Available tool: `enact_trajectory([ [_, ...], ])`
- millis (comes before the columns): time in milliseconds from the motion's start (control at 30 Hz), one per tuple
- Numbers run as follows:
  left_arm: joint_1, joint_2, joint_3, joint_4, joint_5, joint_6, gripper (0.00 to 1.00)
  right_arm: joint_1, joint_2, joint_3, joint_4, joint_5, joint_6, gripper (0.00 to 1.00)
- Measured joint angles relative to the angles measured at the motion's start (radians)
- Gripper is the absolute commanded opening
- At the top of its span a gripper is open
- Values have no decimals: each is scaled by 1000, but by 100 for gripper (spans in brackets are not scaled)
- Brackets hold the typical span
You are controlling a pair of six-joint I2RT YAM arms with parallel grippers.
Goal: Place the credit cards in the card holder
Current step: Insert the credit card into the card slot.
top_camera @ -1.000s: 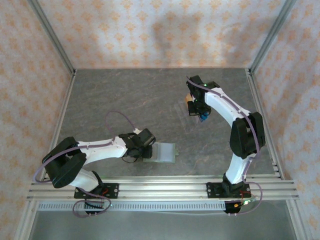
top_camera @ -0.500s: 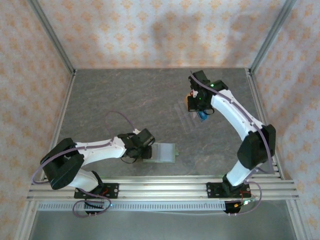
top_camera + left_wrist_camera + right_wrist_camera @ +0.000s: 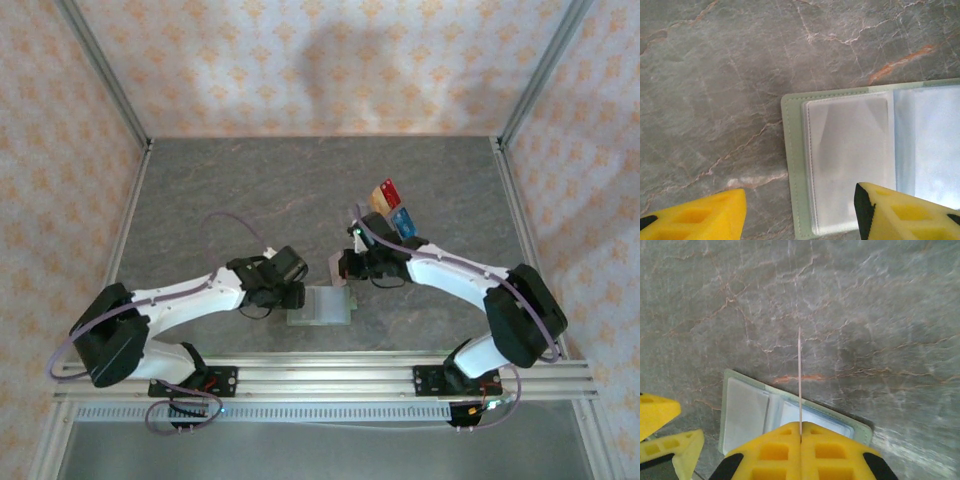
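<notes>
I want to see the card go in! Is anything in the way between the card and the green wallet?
Nothing visible is. The card, pinched edge-on in the right fingers, hangs over the open card holder. The left fingers stand spread at the holder's edge, off to the card's side.

- The table is a dark grey, stone-patterned slab with pale and rusty veins, framed by metal rails.
- The card holder lies flat on it near the front edge, about midway across. It is opened out, with its sage-green border showing around pale, clear pockets that face up.
- Toward the far right, apart from it, three credit cards in red, gold-orange and blue stand tilted on edge together. What props them is too faint to tell.
</notes>
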Motion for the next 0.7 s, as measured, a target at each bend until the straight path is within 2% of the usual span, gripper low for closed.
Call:
enact_trajectory([
  [300, 2, 124, 8, 16, 0, 27, 55, 19, -16, -228, 412, -103, 107, 0],
  [700, 2, 99, -55, 100, 6, 10, 51, 58, 28, -304, 654, -169, 126, 0],
])
